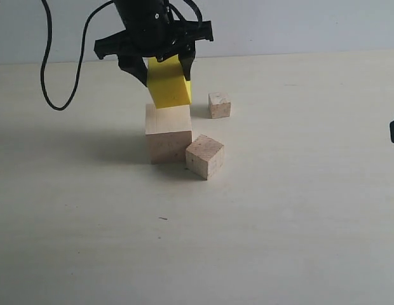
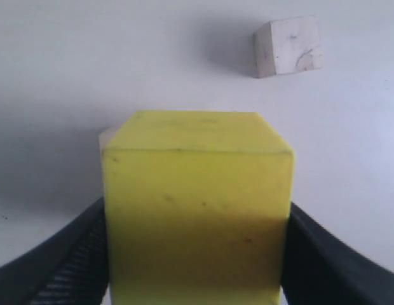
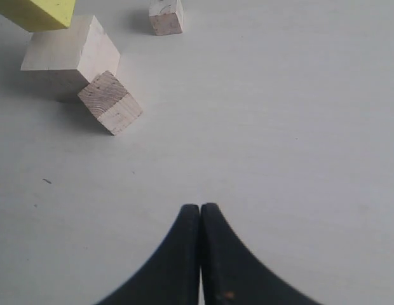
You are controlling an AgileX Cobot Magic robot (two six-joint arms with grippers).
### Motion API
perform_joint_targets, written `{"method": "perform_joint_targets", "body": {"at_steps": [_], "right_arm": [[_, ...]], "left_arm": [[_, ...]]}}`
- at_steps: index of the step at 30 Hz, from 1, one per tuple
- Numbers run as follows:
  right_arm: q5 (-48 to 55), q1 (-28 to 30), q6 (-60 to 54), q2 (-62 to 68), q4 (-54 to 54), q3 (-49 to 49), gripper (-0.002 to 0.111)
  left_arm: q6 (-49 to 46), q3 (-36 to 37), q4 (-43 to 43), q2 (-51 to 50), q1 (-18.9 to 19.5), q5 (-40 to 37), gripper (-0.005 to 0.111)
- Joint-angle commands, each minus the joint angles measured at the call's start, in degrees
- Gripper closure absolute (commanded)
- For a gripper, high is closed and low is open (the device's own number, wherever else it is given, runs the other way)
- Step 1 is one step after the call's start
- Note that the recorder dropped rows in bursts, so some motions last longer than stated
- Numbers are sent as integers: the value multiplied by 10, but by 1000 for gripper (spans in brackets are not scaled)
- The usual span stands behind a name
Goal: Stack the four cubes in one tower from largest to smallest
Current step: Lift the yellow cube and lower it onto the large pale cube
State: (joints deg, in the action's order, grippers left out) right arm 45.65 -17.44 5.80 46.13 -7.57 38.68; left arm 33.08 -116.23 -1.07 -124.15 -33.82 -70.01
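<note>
Left claw (image 1: 164,71): mine, clamped wide on the yellow cube (image 1: 169,88), one finger on each side face. Exterior view shows the cube tilted, hanging over the large wood cube (image 1: 168,135), its low edge at that cube's top. Touching or a hair above, cannot tell. My left wrist view does not show the tilt: yellow fills the lower middle of the frame and hides almost all of the large cube, with only a pale sliver of corner peeking out beside it. That view also catches the small wood cube (image 2: 288,46) alone on the surface (image 1: 298,222).

Right wrist view gives what the others do not: right claw (image 3: 201,213) pinched tight, tips together, nothing in it, over bare surface well apart from the cubes. It also shows the medium wood cube (image 3: 110,101) turned at an angle, one corner against the large cube's lower front.

Exterior: small cube sits behind and to the right of the large one, apart from it. Black cable (image 1: 47,70) loops down on the left, clear of the cubes.
</note>
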Motion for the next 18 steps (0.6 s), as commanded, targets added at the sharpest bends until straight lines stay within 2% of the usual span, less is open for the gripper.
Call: {"method": "perform_joint_targets", "body": {"at_steps": [1,18], "right_arm": [[-5,-3,-3,0,-3,5,108],[-4,-3,-3,0,-4,5,108]], "left_arm": [[18,-8,18,-3,-2,1,107],[6,28,24,-3,-11,1,107]]}}
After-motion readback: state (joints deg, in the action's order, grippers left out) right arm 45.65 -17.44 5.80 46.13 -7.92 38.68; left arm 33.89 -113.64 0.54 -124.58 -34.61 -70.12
